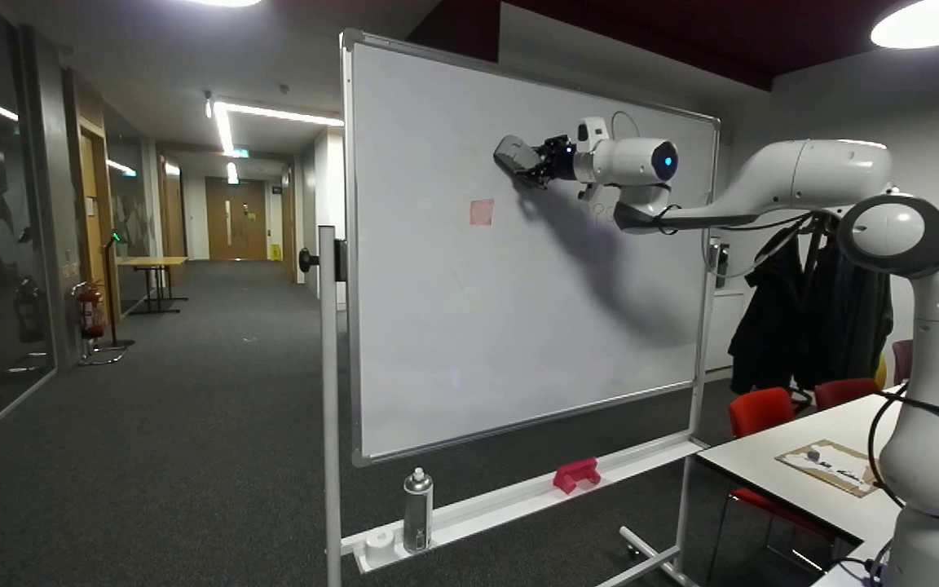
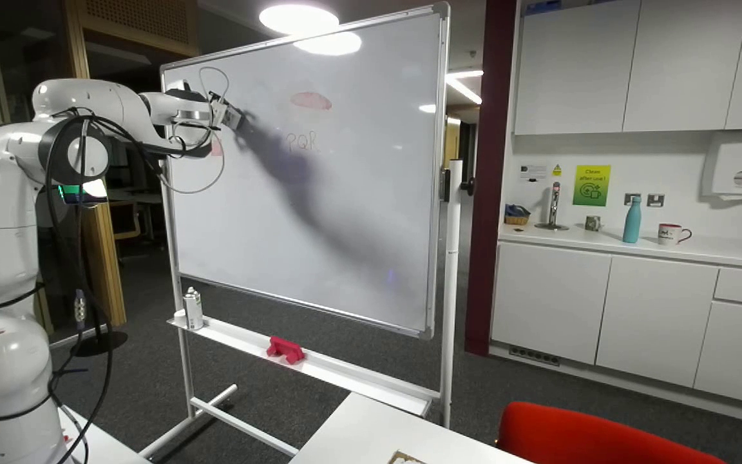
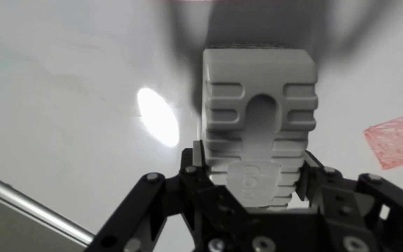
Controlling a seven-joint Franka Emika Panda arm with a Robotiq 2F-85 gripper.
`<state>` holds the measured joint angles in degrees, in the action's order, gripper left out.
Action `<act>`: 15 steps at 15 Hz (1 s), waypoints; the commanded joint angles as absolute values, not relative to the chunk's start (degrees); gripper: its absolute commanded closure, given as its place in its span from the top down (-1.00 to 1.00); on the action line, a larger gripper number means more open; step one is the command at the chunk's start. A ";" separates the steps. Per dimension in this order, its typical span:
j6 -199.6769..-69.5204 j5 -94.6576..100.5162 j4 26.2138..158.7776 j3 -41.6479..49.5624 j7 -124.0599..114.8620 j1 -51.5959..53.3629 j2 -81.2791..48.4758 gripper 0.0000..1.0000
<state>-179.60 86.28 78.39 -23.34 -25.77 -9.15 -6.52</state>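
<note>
Whiteboard (image 1: 469, 326), framed: was mounted upright. Tray (image 1: 502, 507): was fixed below, at six o'clock. Gripper (image 3: 254, 159): was clamped on both sides of a grey eraser (image 3: 259, 126). Eraser: was held towards the board's eleven o'clock; contact could not be told. Red patch (image 1: 482, 212): was seen at the eraser's seven o'clock in an exterior view.

From here I can read "PQR" (image 2: 303, 141) handwritten on the whiteboard (image 2: 371, 180), and "Clean after use!" (image 2: 593, 174) on the green poster (image 2: 592, 187). The raised letters (image 3: 252, 182) on the grey eraser (image 3: 261, 122) I can't make out.
</note>
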 commanded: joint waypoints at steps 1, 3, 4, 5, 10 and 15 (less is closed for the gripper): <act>-183.02 83.39 77.68 -22.00 -26.40 -11.49 -4.18 -0.31; -184.48 80.77 78.75 -21.60 -26.04 -12.44 -3.32 -0.31; -184.93 79.44 79.47 -21.44 -25.93 -12.75 -2.94 -0.31; -185.20 78.58 79.72 -21.40 -25.96 -12.94 -2.84 -0.31; -184.14 78.11 78.82 -21.85 -25.84 -12.23 -4.87 0.19; -184.25 77.96 78.98 -21.85 -25.84 -12.23 -4.86 0.19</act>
<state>-184.25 77.96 78.98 -21.85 -25.84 -12.23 -4.86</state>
